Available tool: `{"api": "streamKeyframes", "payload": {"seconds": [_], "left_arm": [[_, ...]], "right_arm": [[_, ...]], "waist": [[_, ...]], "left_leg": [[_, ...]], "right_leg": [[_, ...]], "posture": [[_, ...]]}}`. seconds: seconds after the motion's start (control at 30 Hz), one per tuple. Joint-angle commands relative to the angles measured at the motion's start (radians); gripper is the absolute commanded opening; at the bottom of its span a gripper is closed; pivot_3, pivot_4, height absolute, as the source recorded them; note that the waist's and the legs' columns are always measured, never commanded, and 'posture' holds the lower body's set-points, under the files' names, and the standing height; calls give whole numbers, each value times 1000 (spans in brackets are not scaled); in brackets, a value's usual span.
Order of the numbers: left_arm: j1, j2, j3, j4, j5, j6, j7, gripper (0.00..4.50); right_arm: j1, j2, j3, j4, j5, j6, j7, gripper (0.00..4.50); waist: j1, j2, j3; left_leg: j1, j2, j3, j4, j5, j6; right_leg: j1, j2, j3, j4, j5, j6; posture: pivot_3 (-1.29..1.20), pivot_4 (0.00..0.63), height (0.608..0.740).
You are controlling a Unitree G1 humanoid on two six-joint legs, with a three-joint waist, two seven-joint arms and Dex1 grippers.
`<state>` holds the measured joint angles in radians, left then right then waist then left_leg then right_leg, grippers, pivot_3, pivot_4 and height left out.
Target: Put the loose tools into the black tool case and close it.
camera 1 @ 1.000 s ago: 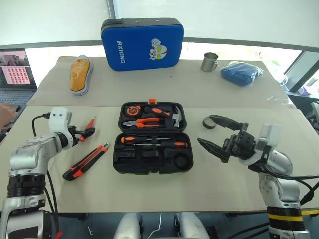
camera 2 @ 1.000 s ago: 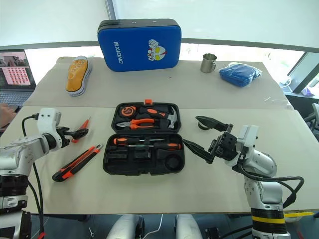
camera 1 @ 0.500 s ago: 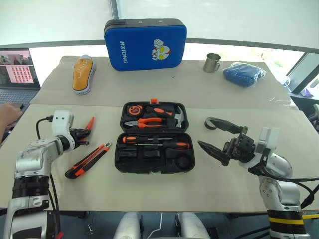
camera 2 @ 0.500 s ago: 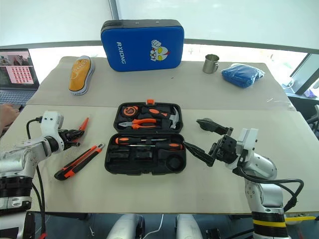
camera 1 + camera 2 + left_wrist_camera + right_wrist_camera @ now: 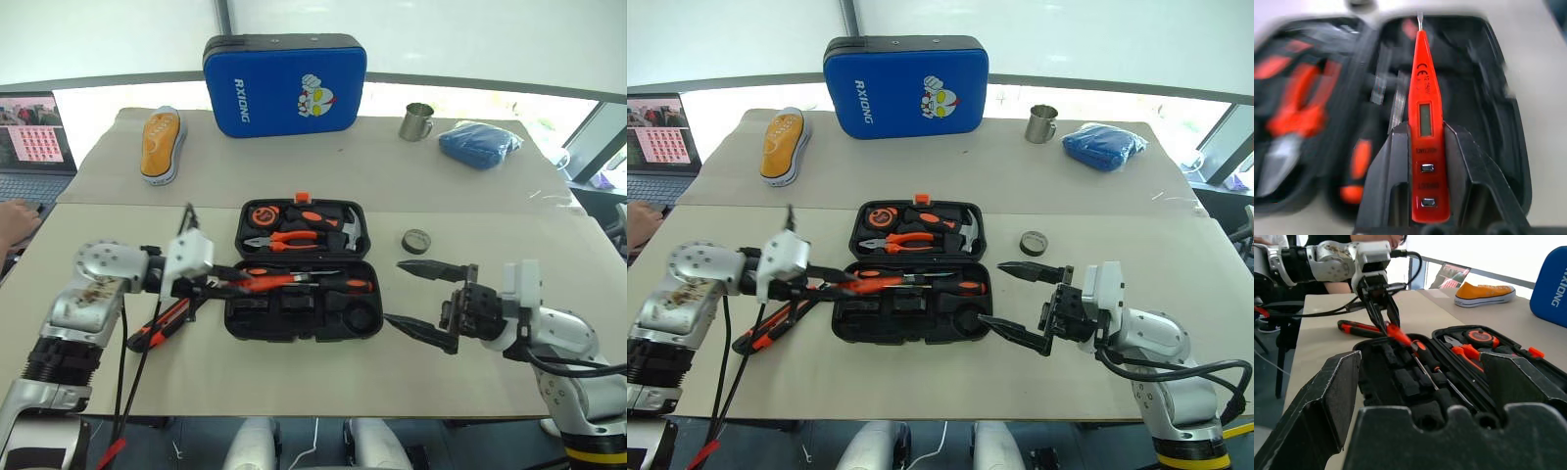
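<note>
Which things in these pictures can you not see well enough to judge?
- Small print on the red screwdriver, left wrist view: blurred, unreadable.
- Knife, left eye view: partly hidden behind the left gripper.
- Tape roll, eye views: too small to show how much tape remains.
- Empty slots in the case, right wrist view: the nearest ones hidden behind the right gripper's fingers.

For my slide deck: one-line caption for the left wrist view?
Left claw holds the slim red screwdriver over the open black tool case.
</note>
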<state>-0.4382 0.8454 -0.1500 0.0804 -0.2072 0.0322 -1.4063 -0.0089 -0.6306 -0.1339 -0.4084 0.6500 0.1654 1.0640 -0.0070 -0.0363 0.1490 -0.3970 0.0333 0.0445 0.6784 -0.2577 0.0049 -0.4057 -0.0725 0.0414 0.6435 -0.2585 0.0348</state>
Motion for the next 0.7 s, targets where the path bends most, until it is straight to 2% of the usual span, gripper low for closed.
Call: {"api": "streamKeyframes", "payload": {"seconds": [0.03, 0.3, 0.5, 0.7], "left_arm": [[-30, 4, -44, -11, 94, -17, 40, 484], [-57, -22, -85, -34, 163, 76, 102, 484], [-70, -55, -63, -79, 107, 194, 113, 484], [-90, -82, -76, -134, 112, 263, 132, 484]], "right_arm": [[7, 6, -19, -48, 27, 7, -21, 4500], [23, 19, -19, -56, 34, 4, -24, 4500], [37, 24, -14, -49, 52, 15, -15, 4500], [56, 29, -38, -51, 129, 86, -49, 4500]], "waist": [[1, 0, 0], [10, 0, 0], [20, 0, 0], [16, 0, 0]], "left_leg": [[0, 0, 0, 0, 0, 0], [-1, -1, -1, 2, 0, 0], [0, -1, -1, 3, 0, 1], [-1, 0, -3, 3, 0, 1]], "right_leg": [[0, 0, 0, 0, 0, 0], [1, -1, 0, 1, 0, 1], [2, -1, 0, 2, 0, 1], [0, 0, 0, 2, 0, 1]], "posture": [[0, 150, 740], [0, 150, 740], [0, 150, 740], [0, 150, 740]]}}
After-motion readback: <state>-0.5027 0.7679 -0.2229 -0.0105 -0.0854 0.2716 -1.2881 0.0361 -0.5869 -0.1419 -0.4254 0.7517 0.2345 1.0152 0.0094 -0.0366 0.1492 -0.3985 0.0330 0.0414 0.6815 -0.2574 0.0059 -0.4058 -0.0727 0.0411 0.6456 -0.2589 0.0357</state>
